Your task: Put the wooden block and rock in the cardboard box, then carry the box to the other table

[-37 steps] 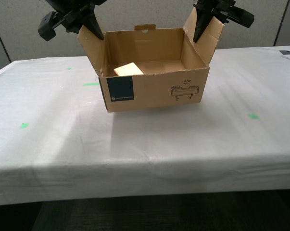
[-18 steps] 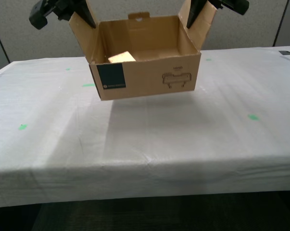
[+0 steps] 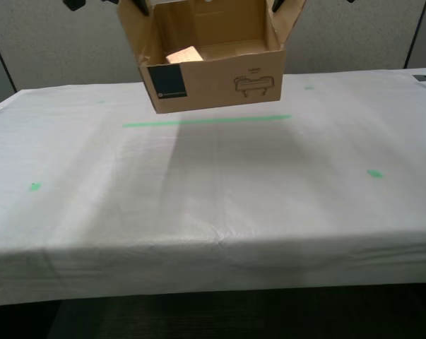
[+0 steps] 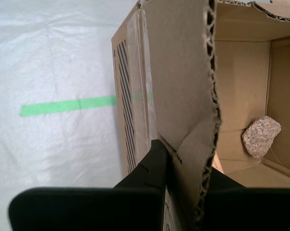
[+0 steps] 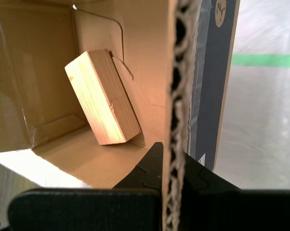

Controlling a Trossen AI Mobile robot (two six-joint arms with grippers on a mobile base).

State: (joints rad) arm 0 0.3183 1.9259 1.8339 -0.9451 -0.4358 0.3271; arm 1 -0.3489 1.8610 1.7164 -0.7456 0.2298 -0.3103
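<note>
With the first gripper (image 5: 170, 166) clamped on the flap by the wooden block (image 5: 102, 97) and the second gripper (image 4: 183, 166) on the rock-side flap, the cardboard box (image 3: 211, 70) hangs above the cloth-draped counter (image 3: 213, 191) and should be lowered level.

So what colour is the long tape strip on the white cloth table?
Green tape strip, clearest in the exterior view.

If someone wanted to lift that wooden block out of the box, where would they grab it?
Probably across its two long narrow sides, coming straight down through the open top. The wooden block stands tilted on the floor of the cardboard box, leaning against a side wall, so the walls bar any sideways approach, and the short width suits a pincer better than its length.
</note>
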